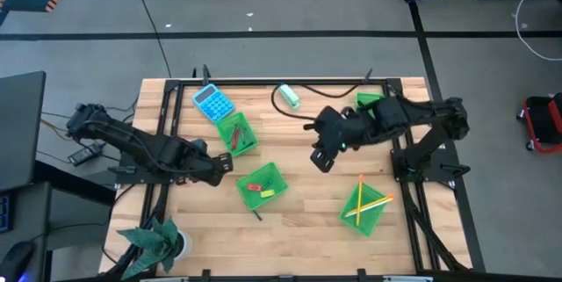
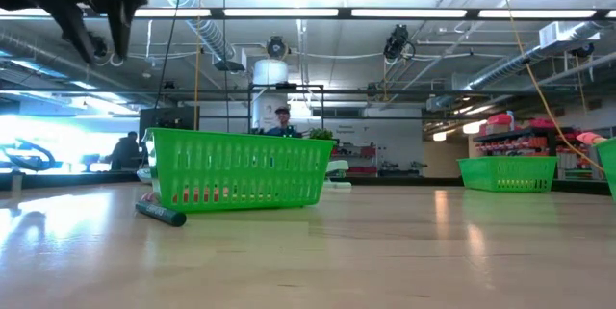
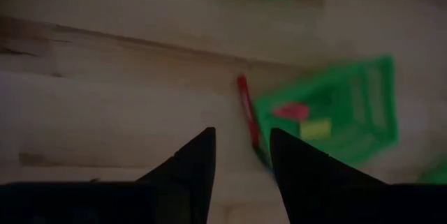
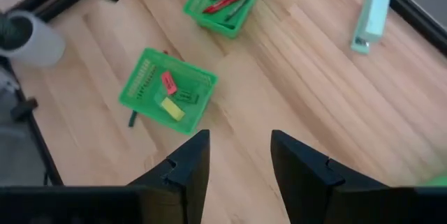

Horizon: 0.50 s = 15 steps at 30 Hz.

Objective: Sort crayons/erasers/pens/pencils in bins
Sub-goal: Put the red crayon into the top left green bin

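Note:
Four green bins stand on the wooden table. One [image 1: 235, 134] holds red and dark crayons and one [image 1: 262, 185] holds small red, yellow and green erasers [image 4: 172, 97]. A third [image 1: 367, 207] holds yellow and orange pencils, and the fourth [image 1: 369, 100] lies partly under my right arm. A dark stick [image 1: 256, 215] lies flat on the table by the eraser bin's near corner. My left gripper [image 1: 230, 163] hangs open just left of the eraser bin, with a thin red stick [image 3: 244, 109] on the table ahead of its fingers. My right gripper [image 1: 323, 155] hangs open above the table's middle, holding nothing.
A blue calculator [image 1: 212, 102] lies at the far left, and a teal-and-white block [image 1: 289, 97] lies near the far edge. A potted plant [image 1: 156, 242] stands at the near left corner. Bare wood [image 1: 307, 203] lies between the eraser bin and the pencil bin.

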Each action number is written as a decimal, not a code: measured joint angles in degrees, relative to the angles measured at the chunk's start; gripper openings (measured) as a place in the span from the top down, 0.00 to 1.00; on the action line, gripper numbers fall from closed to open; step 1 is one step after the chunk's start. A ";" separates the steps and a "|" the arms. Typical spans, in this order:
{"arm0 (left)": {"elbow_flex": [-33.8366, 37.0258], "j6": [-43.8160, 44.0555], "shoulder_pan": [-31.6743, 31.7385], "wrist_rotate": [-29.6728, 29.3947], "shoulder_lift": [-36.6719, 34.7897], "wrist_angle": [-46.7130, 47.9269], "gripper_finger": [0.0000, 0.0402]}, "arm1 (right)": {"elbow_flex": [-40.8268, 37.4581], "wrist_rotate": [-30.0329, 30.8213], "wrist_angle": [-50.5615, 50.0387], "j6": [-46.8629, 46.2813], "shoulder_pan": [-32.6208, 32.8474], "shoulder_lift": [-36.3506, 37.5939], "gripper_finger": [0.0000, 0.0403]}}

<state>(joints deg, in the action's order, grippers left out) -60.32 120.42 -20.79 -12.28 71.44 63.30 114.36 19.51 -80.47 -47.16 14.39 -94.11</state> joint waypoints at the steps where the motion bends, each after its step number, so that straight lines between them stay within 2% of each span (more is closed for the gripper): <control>1: -0.02 1.00 0.86 -0.10 0.48 0.89 0.64 | 0.28 -1.08 -0.07 2.01 -0.77 0.00 0.61; 6: -0.02 3.49 4.84 -0.36 2.37 0.49 0.67 | 0.45 -7.32 -0.20 11.07 -4.33 0.00 0.61; 11: -0.06 3.47 7.12 0.81 7.04 -6.46 0.67 | 0.45 -7.76 -0.26 15.92 -5.44 0.21 0.61; 15: -0.02 1.80 9.10 5.74 11.61 -7.69 0.68 | 0.47 -7.21 -0.39 16.76 -5.64 0.79 0.61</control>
<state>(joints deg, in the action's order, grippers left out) -60.34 122.22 -11.69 -6.54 83.05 55.61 114.83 12.30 -80.86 -30.41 8.75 -93.32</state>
